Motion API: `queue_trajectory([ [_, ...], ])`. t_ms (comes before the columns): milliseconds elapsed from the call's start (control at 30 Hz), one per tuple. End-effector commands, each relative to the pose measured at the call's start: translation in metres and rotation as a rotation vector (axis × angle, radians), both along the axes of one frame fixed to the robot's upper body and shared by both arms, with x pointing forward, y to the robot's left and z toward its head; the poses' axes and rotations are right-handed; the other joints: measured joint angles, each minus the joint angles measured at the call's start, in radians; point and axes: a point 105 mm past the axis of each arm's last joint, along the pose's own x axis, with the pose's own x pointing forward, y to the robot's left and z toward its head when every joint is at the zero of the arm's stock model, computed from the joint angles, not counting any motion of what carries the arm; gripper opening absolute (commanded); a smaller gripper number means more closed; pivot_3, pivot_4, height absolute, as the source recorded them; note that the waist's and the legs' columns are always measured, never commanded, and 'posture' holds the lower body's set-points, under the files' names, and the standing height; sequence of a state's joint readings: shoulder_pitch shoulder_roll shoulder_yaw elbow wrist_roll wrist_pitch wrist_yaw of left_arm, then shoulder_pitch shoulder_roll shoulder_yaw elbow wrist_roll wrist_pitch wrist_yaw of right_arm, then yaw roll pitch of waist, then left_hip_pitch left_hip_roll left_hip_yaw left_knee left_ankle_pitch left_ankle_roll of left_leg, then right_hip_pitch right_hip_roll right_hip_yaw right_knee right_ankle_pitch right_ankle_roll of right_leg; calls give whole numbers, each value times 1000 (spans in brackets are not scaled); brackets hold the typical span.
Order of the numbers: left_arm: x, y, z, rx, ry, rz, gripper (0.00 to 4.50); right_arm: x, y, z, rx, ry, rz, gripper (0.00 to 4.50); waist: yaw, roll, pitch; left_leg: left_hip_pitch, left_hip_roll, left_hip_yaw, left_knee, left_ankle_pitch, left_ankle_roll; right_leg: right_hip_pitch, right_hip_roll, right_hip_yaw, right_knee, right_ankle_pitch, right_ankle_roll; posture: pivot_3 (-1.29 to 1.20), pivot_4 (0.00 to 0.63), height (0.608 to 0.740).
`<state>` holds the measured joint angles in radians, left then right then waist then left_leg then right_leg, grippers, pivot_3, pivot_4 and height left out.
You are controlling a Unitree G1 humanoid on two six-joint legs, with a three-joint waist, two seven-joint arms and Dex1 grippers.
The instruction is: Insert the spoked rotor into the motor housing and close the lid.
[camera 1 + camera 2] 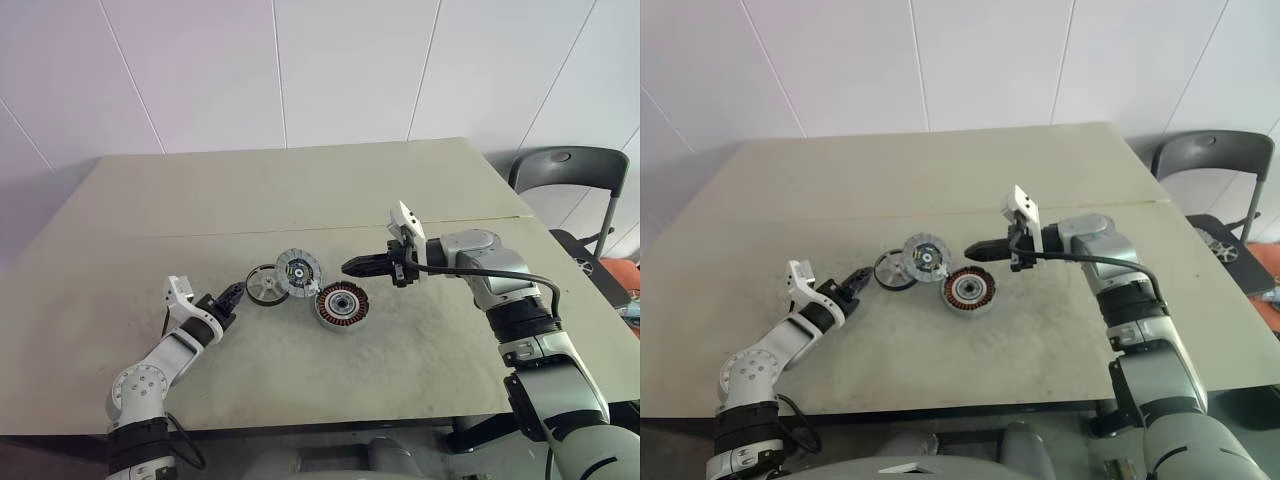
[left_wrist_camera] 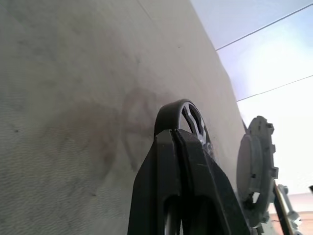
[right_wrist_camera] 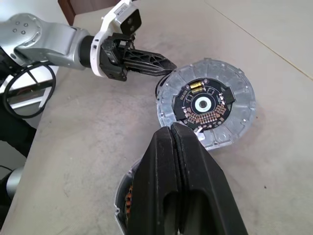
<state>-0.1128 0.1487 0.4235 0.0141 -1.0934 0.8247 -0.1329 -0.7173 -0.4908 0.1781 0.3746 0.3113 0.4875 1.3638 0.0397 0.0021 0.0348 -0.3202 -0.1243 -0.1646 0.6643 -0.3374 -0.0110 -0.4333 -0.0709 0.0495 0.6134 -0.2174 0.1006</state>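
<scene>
While tilted against spoked rotor (image 1: pixel 265 286), lid (image 1: pixel 298 270); both end effectors closed, left on the rotor's rim, right empty.

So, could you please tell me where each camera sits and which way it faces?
Left eye, right eye: head, forward and down over the table; both arms; same scene.
Left wrist: along the shut left gripper at the spoked rotor, lid beyond.
Right wrist: along the shut right gripper at the lid and motor housing; left gripper opposite.
Wrist views share the lid.
</scene>
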Motion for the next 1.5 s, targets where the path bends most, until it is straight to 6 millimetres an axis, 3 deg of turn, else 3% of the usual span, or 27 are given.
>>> queue_trajectory([
  [33,3,-2,16,-40,-66,-14,40,1,1,12,34,-34,9,0,0,0,0,0,0,0,0,0,0,0,0,0,0,0,0,0,0,740],
  [133,3,-6,17,-62,-73,-31,40,1,0,11,33,-30,7,0,0,0,0,0,0,0,0,0,0,0,0,0,0,0,0,0,0,740],
  [233,3,-8,13,-43,-59,-34,566,1,-1,9,28,-27,1,0,0,0,0,0,0,0,0,0,0,0,0,0,0,0,0,0,0,740],
  [467,2,-17,1,18,-11,-79,2833,1,-1,9,27,-29,-6,0,0,0,0,0,0,0,0,0,0,0,0,0,0,0,0,0,0,740],
  [600,4,-24,-8,19,31,-86,2660,1,-1,9,28,-31,-8,0,1,0,0,0,0,0,0,0,0,0,0,0,0,0,0,0,0,740],
  [833,7,-12,-6,-20,31,-22,536,1,-2,7,25,-29,-16,0,1,1,-1,1,0,0,0,0,0,1,0,0,0,0,0,0,0,740],
  [867,8,-12,-3,-31,20,-18,459,1,-2,7,25,-29,-17,0,0,1,-1,1,0,0,0,0,0,1,0,0,1,0,0,0,0,740],
  [1000,8,-12,11,-95,-29,-13,459,1,-2,8,28,-29,-17,0,-2,1,-1,1,0,0,0,0,-1,1,0,0,1,1,-1,0,0,740],
  [1100,9,2,24,-216,-89,70,459,1,-3,11,40,-28,-13,0,-1,0,0,1,0,0,0,0,-1,0,0,0,0,1,-1,0,0,740],
  [1200,8,22,49,-361,-205,161,459,-1,-5,16,71,-14,-1,0,-2,0,0,0,0,0,0,0,-1,0,0,0,0,1,-1,0,0,740],
  [1267,3,25,71,-418,-301,153,459,-4,-9,20,99,9,7,0,-1,-1,1,0,0,0,0,0,-1,0,-1,0,0,1,-1,0,0,740],
  [1400,-5,13,102,-475,-429,55,459,-5,-20,13,89,54,-9,0,2,-3,1,-1,0,0,1,0,-1,0,0,0,-1,1,0,0,0,740],
  [1500,-6,-10,102,-443,-395,-46,459,-6,-28,2,35,74,-29,0,1,-3,1,0,0,0,1,0,-1,1,0,0,-1,1,0,0,0,740],
])
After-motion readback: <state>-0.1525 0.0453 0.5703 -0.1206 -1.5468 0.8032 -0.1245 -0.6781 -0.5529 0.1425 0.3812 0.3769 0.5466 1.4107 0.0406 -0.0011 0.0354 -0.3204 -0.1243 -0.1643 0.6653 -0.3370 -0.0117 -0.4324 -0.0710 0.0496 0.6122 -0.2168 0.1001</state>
